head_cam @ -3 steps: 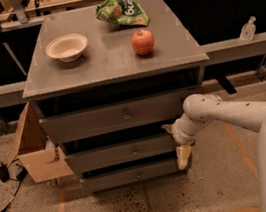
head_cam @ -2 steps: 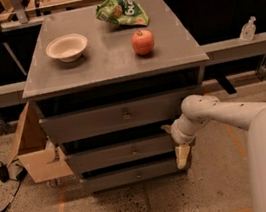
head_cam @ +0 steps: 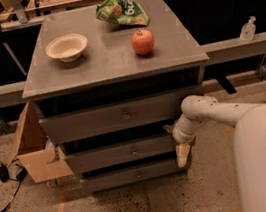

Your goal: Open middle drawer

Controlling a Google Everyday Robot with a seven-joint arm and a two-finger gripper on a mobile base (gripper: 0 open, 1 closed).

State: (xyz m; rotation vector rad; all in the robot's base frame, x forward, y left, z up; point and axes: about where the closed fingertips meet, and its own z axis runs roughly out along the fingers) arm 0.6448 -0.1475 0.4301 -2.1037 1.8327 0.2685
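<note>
The grey cabinet [head_cam: 110, 61] has three stacked drawers. The middle drawer [head_cam: 116, 155] is a grey metal front with a small central knob [head_cam: 134, 151], between the wider top drawer [head_cam: 100, 120] and the slimmer bottom drawer [head_cam: 119, 177]. It stands slightly out from the cabinet body, stepped in under the top drawer. My gripper [head_cam: 181, 151] hangs at the right end of the middle drawer's front, its cream tip pointing down. My white arm [head_cam: 215, 112] reaches in from the right.
On the cabinet top are a white bowl [head_cam: 66, 47], a red apple [head_cam: 142, 42] and a green chip bag [head_cam: 121, 12]. An open cardboard box [head_cam: 33, 150] stands left of the cabinet. Cables [head_cam: 2, 173] lie on the floor at the left. A small bottle [head_cam: 248, 29] sits on the right ledge.
</note>
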